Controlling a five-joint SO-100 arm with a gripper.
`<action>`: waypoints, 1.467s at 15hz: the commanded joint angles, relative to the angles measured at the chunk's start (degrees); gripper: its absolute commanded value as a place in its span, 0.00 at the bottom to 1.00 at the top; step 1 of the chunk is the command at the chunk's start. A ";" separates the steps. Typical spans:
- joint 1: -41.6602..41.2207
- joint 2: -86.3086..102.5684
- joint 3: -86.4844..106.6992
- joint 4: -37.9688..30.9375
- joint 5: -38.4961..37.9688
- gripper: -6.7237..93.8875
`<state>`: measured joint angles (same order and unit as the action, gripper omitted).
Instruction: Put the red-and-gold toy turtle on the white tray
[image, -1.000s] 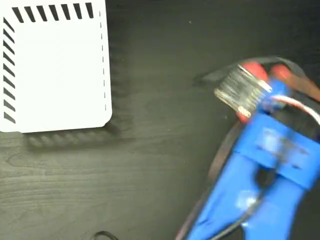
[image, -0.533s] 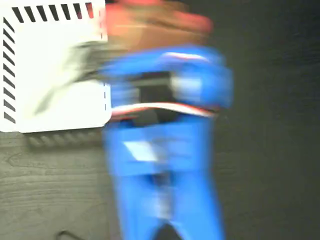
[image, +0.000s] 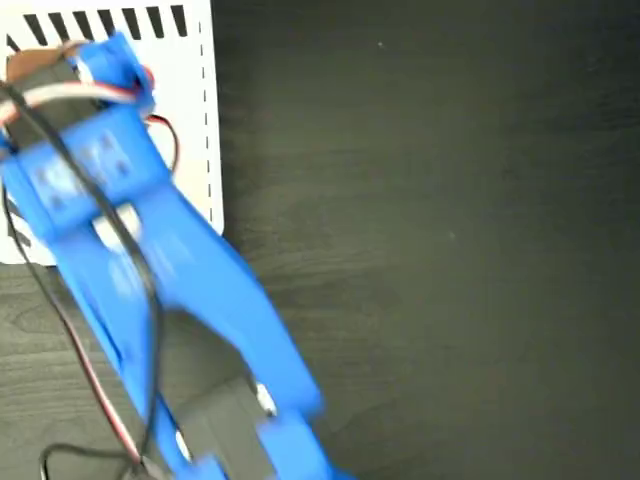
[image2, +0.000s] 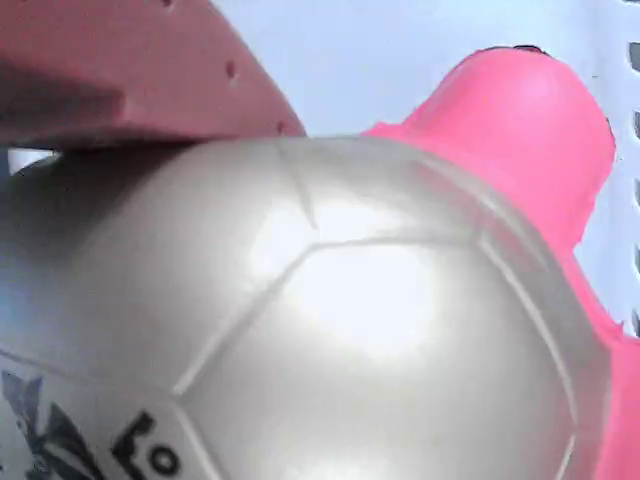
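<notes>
Robot test bench – blue arm (image: 130, 260), dark wood-grain table (image: 450, 250).

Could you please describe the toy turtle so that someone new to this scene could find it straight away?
Start at the white tray with black stripes, at the fixed view's upper left; the blue arm reaches over it. The red-and-gold toy turtle is hidden there but fills the wrist view, against a gripper finger. Its shiny domed shell with hexagon seams, small black print and red head are unmistakable.

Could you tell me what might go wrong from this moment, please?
The toy turtle sits pressed against a reddish finger and fills the wrist view, so an early release could make it roll. In the fixed view the blue arm covers much of the white tray, so its exact landing spot cannot be checked.
</notes>
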<state>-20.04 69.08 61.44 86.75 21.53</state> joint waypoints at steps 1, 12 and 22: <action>0.97 -0.18 -5.01 -1.67 1.14 0.07; 1.58 -4.31 -4.39 -3.08 -1.93 0.46; 0.35 -4.13 -3.60 -1.14 -3.60 0.71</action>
<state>-18.54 61.61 60.29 84.90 17.31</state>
